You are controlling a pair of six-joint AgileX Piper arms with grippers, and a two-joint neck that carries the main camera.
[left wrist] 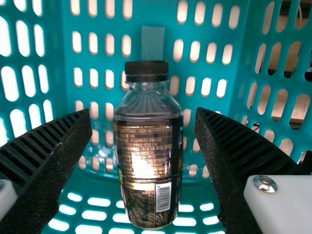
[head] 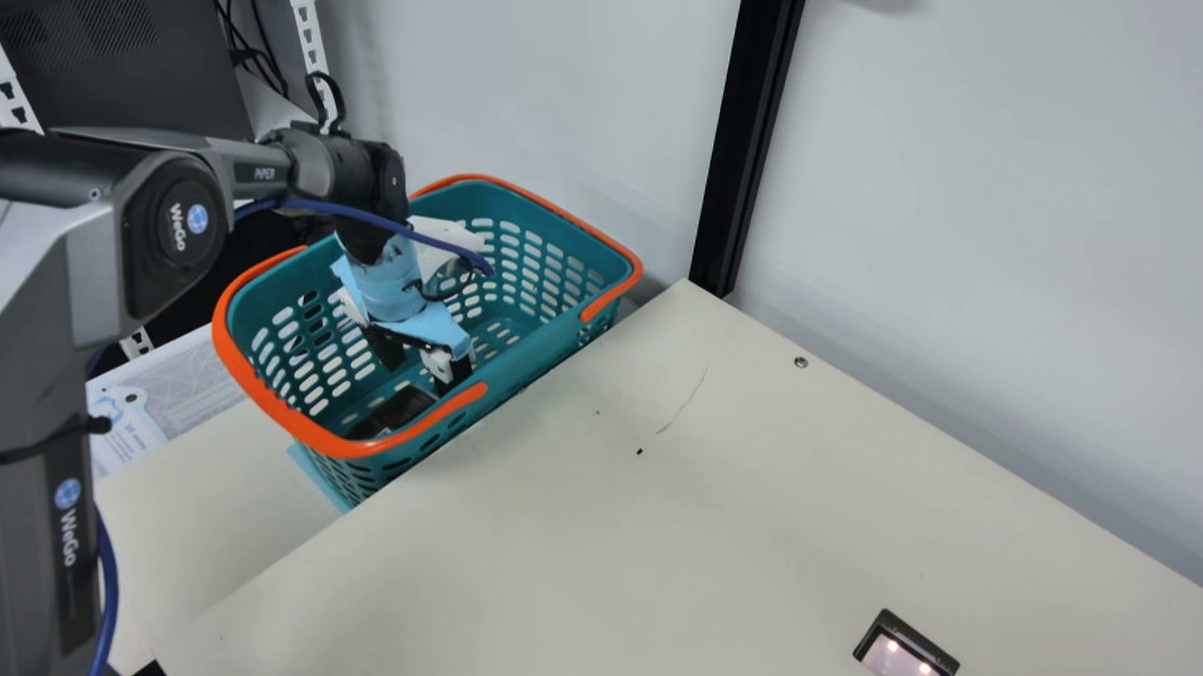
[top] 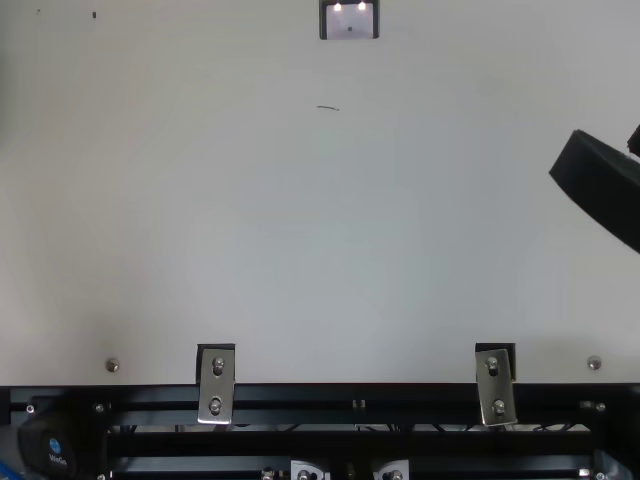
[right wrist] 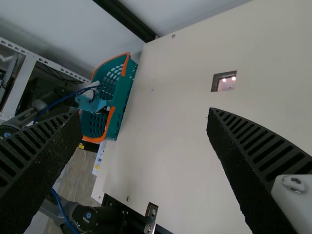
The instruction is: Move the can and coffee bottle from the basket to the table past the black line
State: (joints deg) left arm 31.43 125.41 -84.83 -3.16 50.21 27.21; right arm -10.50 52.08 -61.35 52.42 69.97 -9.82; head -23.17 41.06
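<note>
My left gripper point(head: 420, 370) is down inside the teal basket point(head: 505, 375) in the main view, above the dark bottle point(head: 399, 411). The left wrist view shows that gripper point(left wrist: 144, 114) open, a finger on each side of the coffee bottle point(left wrist: 149, 156), with gaps between bottle and pads. The bottle has a black cap, a clear neck and a dark printed label, and lies against the perforated basket point(left wrist: 204, 92). At the top view's right edge is part of my right gripper point(top: 600, 190). It stands open in the right wrist view point(right wrist: 145, 114), nothing between its fingers, over the table.
The basket, with orange rim and handles, stands along the edge of the cream table point(head: 756, 504). A small black-framed device point(head: 905, 659) is on the table, and a thin dark mark point(top: 327, 107) lies near it. A black post point(head: 749, 133) rises at the table's far corner.
</note>
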